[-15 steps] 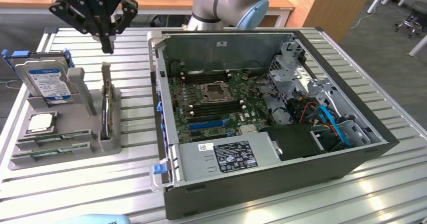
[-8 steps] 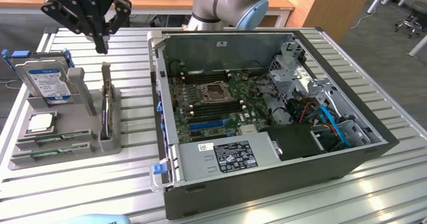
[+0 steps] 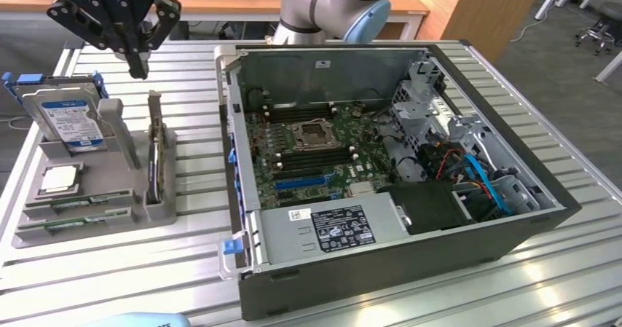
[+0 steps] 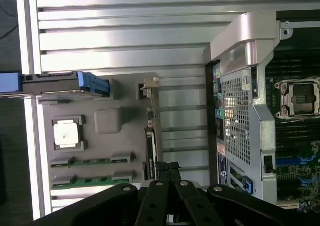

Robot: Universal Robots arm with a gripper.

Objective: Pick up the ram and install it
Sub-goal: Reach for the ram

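Slatted metal surface [image 3: 194, 283] is carrying a grey tray [image 3: 160, 209] with thin green ram sticks [image 3: 83, 202].
Black end effector [image 3: 139, 68] is hanging straight down above it, fingers [image 3: 137, 59] pinched together, empty.

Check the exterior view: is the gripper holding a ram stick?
No, the gripper hangs shut and empty over the grey tray, where both ram sticks lie in their slots.

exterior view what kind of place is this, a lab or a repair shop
Most likely a robotics lab set up for computer assembly: a robot arm stands behind an open computer case on a slatted metal table, beside a grey tray holding a hard drive and ram sticks.
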